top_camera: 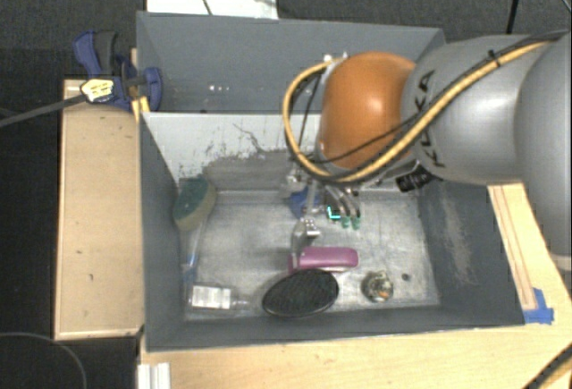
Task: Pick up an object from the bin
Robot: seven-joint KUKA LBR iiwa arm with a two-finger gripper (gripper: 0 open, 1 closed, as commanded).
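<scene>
- now the gripper [307,237] hangs low in the grey bin [241,65], a little below the middle of the frame, under the arm's orange cover [362,105].
- whether it is spread wide or drawn narrow cannot be told; its tip reads as one small pale metal shape.
- nearest to it is a magenta oblong piece [326,258], lying flat on the bin floor just below the tip in the picture. its left end sits right beside the tip, and whether the two touch cannot be told.
- just below the magenta piece, toward the bin's lower wall, lies a black oval thing [300,293] with a textured face, very near it.
- to the lower right of the gripper, a small round metallic thing [377,287] sits apart from the rest.
- at the left of the bin floor, a green sponge [192,202] leans against the wall, well apart from the gripper.
- in the lower left corner lies a clear plastic piece [211,296].
</scene>
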